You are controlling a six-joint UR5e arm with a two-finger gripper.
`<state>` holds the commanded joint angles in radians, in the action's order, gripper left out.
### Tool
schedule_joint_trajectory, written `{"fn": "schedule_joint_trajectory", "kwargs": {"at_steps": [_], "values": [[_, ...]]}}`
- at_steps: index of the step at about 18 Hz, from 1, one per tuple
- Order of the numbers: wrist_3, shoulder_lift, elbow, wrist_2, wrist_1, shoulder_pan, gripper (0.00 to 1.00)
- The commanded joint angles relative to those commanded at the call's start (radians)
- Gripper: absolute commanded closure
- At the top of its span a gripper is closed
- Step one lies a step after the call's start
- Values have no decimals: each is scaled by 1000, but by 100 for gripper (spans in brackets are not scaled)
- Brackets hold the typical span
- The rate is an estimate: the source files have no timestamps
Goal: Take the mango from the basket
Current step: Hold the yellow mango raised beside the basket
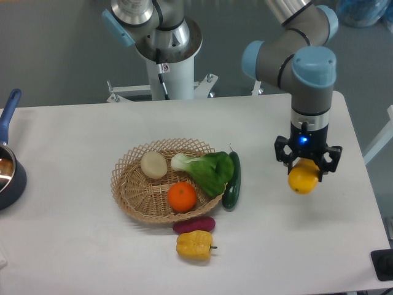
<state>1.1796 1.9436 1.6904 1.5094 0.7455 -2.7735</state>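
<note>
Hanging over the right part of the worktop, well apart from the basket and nearer the right edge than the front one, gripper pointing down at a slight tilt with a blue light glowing on its wrist. Clamping the mango between the dark fingers, the yellow fruit sticking out below them and appearing to be clear of the surface, though hard to judge from this angle. Sitting left of centre on the worktop, the basket holding a pale cream round vegetable toward its back left and an orange toward its front right. Lying across the basket's right rim, a leafy green vegetable with its white stalk end pointing into the basket and its leaves spilling outward. Leaning just beside those leaves on the basket's right, a dark green cucumber, running from back to front. Resting on the worktop just in front of the basket's front rim, a purple sweet potato, and touching or nearly touching its front side, a lumpy yellow bell pepper. Poking in at the worktop's left edge, a dark blue pot with its blue handle angling toward the back. Standing behind the back edge, a white pedestal carrying the arm's base.
</note>
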Motion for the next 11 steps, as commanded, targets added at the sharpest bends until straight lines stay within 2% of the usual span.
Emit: {"fn": "schedule_joint_trajectory", "kwargs": {"at_steps": [4,8,11], "values": [[2,2,-26,-5,11,14,43],[-3,6,-95,-6,112,28,42],[-3,3,-100,-2,150,28,40]]}}
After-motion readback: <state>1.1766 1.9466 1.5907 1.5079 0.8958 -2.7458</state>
